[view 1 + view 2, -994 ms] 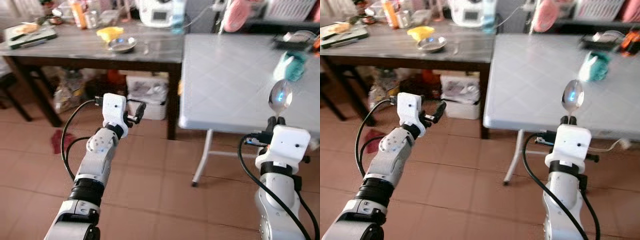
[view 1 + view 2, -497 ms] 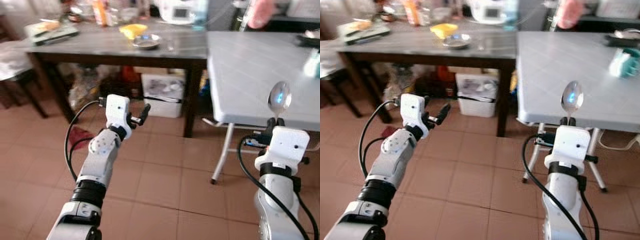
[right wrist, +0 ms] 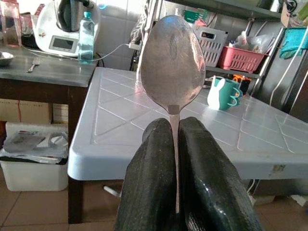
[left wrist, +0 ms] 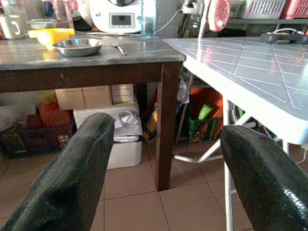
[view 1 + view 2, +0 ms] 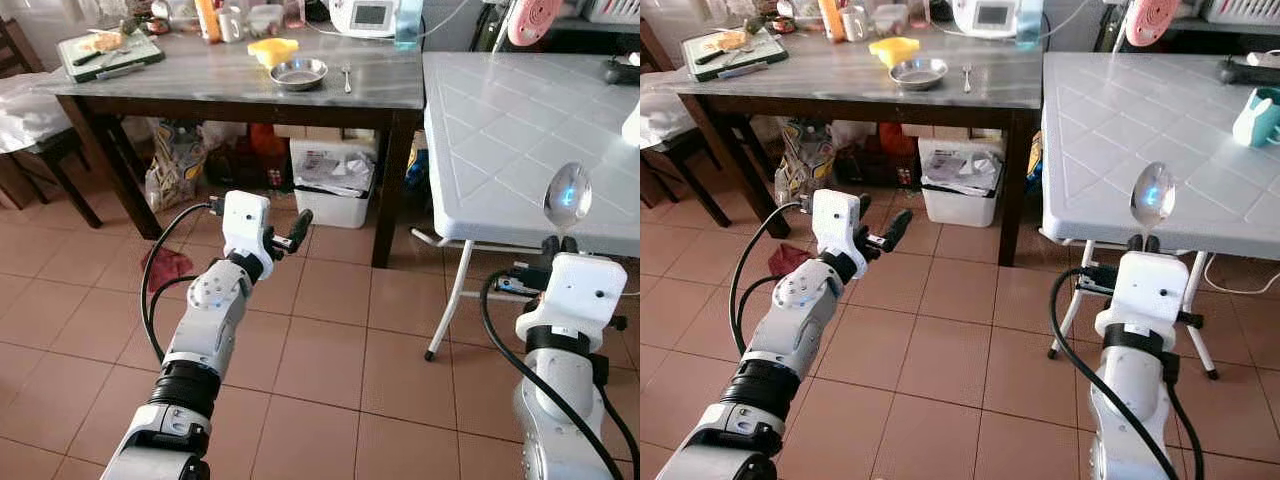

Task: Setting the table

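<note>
- My right claw (image 3: pixel 174 144) is clamped on the thin handle of a metal spoon (image 3: pixel 172 65), which stands upright with its bowl above the fingertips, in front of the near edge of the white table (image 5: pixel 1120 120).
- My left claw (image 4: pixel 163 173) is held out over the tiled floor (image 5: pixel 320 350) with its fingers spread wide and nothing between them.
- On the dark table (image 5: pixel 230 80) sit a steel bowl (image 5: pixel 298 72), a fork (image 5: pixel 346 75) and a yellow container (image 5: pixel 272 48); a teal mug (image 5: pixel 1258 115) stands on the white table.
- Handling, as I judge it: the spoon is light, rigid and smooth, so it may swivel or slip between my pads; a grip low on the handle leaves the bowl free to be laid flat.
</note>
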`<state>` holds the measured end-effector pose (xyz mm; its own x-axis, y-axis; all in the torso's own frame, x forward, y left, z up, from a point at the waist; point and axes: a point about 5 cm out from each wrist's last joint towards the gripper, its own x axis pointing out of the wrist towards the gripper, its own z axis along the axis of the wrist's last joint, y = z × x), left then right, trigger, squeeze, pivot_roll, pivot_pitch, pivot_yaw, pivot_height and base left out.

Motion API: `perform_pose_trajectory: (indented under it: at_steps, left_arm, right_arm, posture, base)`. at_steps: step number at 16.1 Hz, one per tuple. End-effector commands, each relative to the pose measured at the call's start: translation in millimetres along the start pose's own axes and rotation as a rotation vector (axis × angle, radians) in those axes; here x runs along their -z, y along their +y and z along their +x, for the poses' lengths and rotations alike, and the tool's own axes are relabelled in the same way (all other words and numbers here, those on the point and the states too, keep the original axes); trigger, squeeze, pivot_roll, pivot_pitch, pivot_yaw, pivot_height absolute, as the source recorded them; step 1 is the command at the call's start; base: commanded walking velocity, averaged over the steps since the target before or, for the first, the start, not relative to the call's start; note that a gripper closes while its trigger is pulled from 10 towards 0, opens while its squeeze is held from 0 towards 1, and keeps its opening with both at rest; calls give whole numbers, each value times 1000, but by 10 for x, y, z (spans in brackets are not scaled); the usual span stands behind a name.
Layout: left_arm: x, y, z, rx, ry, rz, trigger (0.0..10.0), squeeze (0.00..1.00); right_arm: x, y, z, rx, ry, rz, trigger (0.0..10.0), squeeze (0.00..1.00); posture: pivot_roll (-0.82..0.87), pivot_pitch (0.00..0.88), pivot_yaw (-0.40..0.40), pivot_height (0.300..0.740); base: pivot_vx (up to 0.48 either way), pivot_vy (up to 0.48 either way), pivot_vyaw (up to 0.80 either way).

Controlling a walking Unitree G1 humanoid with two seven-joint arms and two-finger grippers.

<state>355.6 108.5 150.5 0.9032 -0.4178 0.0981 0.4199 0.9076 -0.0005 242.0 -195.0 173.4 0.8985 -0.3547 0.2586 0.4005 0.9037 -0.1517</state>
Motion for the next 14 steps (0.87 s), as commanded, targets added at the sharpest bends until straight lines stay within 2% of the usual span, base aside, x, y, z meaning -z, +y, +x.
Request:
perform_pose_trajectory:
  at_steps: [1,4,14]
  left_arm:
    - [-30,-7,-20,24,-14,32,10000,0]
    - [-40,-19,-24,44,-21,30,10000,0]
    - [-37,-21,-44,63,-20,28,10000,0]
  right_arm:
    - [-27,-6,-13,1,-12,-6,10000,0]
    - [-31,5,-13,-6,-14,-10,10000,0]
    - [-21,29,8,-18,-15,-8,10000,0]
  posture:
    - [38,79,45,740]
    - [37,79,44,740]
    - [49,73,41,740]
  base:
    - [0,0,0]
    - [95,0,0]
    - [384,0,0]
